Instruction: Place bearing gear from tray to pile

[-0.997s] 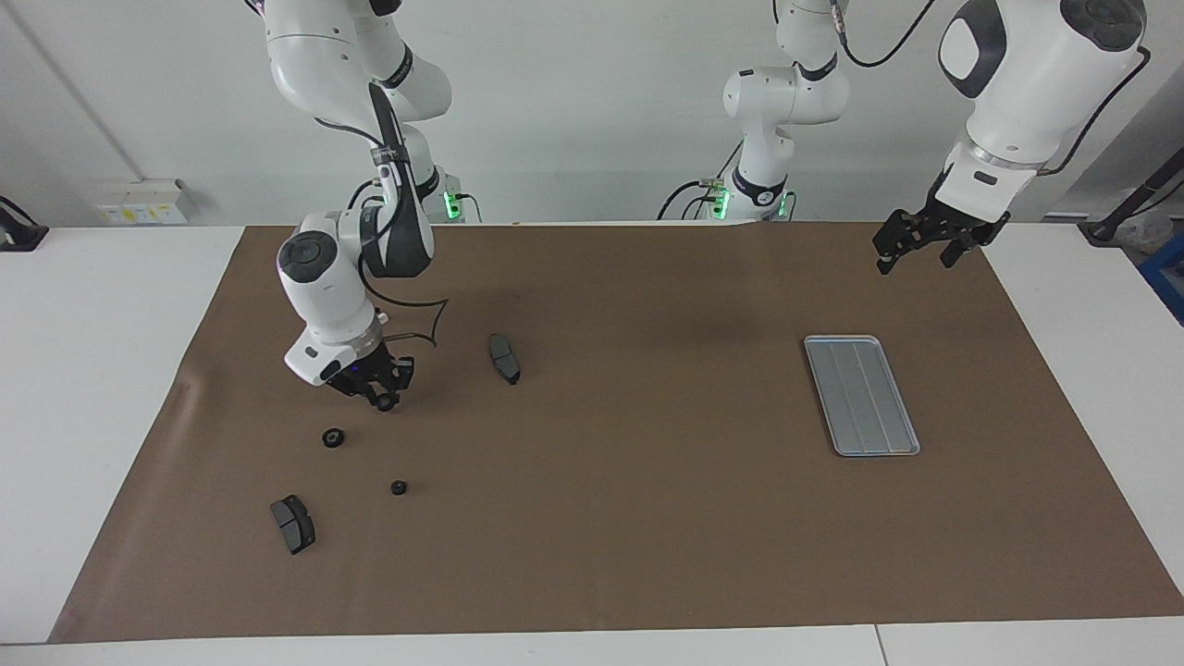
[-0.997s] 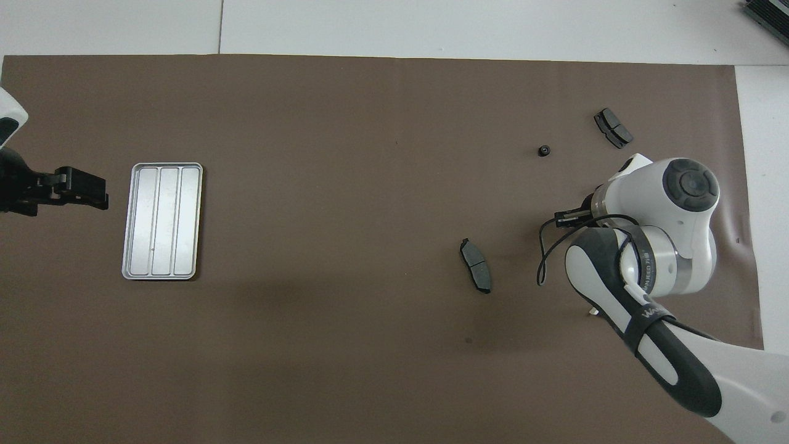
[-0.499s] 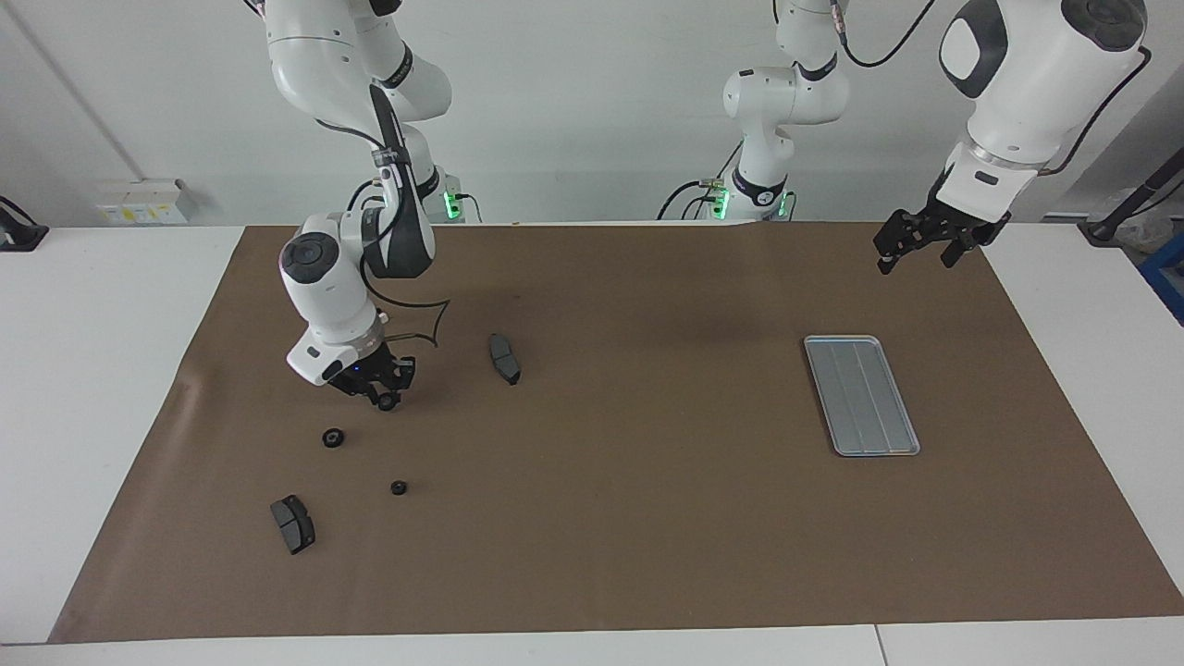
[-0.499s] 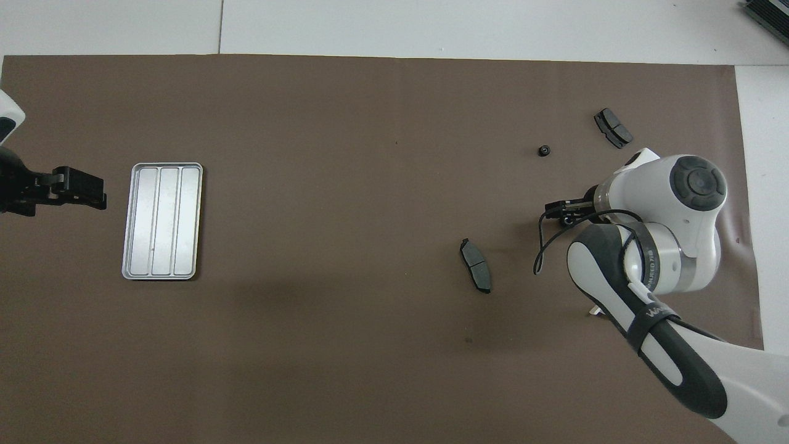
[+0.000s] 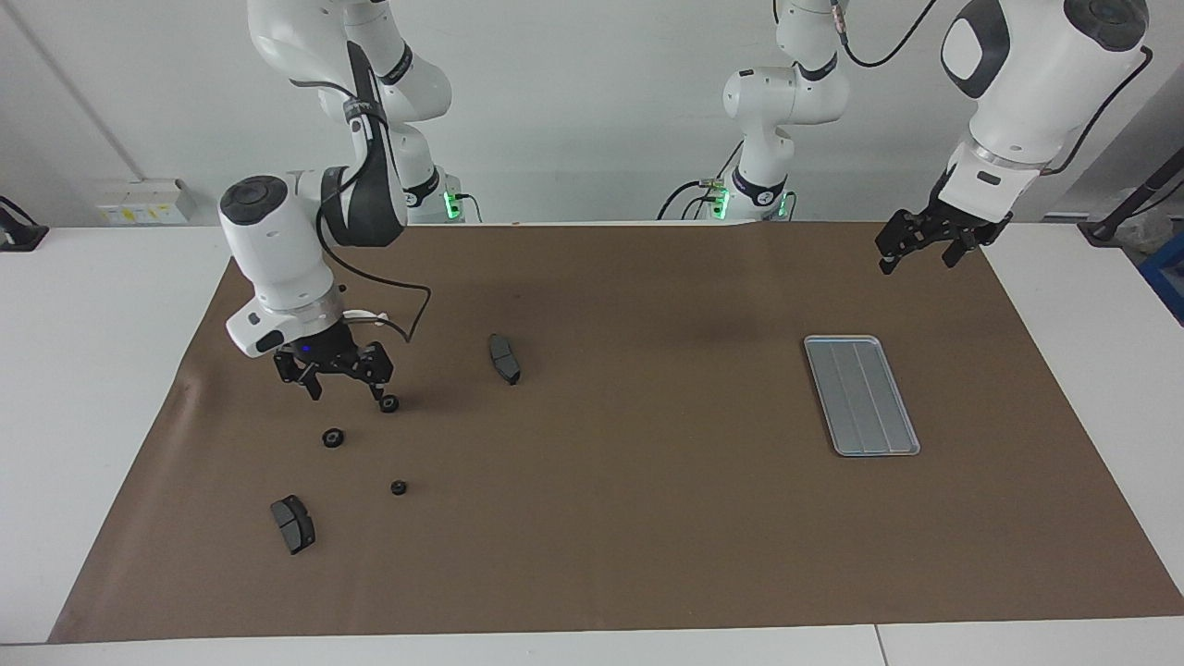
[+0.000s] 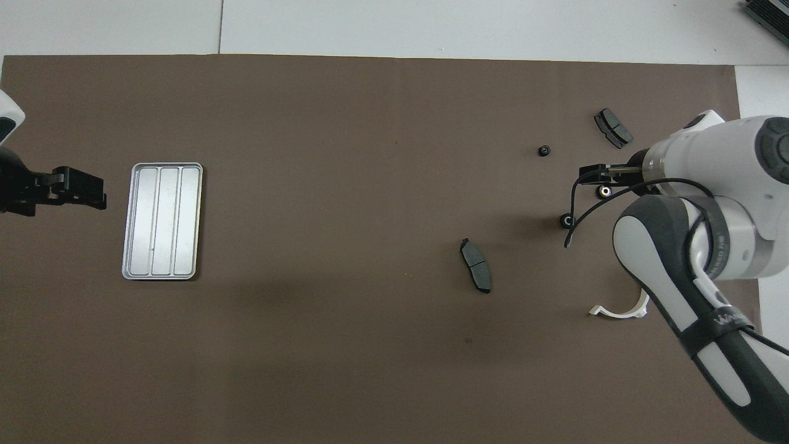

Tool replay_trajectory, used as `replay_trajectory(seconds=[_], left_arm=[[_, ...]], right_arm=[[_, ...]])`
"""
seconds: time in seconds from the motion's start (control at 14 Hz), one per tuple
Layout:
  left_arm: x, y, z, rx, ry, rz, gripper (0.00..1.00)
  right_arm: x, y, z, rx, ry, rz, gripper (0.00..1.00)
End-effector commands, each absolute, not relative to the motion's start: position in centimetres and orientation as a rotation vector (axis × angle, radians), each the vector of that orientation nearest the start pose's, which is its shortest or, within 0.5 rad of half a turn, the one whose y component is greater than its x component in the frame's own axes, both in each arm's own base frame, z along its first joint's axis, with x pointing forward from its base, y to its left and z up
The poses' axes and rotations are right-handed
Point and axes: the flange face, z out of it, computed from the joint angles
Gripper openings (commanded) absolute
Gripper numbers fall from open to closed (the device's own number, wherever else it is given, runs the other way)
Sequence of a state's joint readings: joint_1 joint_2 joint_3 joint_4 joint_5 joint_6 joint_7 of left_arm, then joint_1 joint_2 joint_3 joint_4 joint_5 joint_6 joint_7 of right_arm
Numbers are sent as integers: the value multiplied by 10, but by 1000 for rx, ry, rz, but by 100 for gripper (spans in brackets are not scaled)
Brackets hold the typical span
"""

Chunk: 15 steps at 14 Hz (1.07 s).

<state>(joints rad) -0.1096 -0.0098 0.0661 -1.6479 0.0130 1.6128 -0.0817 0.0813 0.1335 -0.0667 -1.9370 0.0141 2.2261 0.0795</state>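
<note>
Brown mat [image 5: 647,518] covers white counter [image 5: 92,388], plain white wall up top. My right jaws [image 5: 344,375] open, empty, hovering mid-left over mat; bearing gear [image 5: 389,403] lying just below them. Left jaws [image 5: 916,242] open, parked upper right. Tray [image 5: 861,395] sits bare at right.

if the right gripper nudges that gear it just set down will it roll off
Probably not: the gear seems to lie flat on the mat, so it would likely slide. It is small and round; tipped on edge, it may roll. It looks rigid.
</note>
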Motion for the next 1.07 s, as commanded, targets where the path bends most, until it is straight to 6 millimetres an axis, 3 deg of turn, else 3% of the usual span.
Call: replay_trajectory(seconds=[0.0, 0.28, 0.57, 0.71, 1.0], left_arm=[[548, -19, 600, -3110, -57, 35, 100], [548, -19, 600, -3110, -57, 35, 100], [548, -19, 600, -3110, -57, 38, 100], [548, -19, 601, -3110, -57, 33, 100], [548, -19, 600, -3110, -57, 38, 100]], right_arm=[[586, -1, 491, -3106, 237, -212, 100], [565, -21, 551, -3109, 344, -124, 100], [553, -34, 607, -3140, 264, -56, 100], [536, -35, 630, -3148, 215, -29, 100], [517, -32, 634, -3154, 237, -8, 100]])
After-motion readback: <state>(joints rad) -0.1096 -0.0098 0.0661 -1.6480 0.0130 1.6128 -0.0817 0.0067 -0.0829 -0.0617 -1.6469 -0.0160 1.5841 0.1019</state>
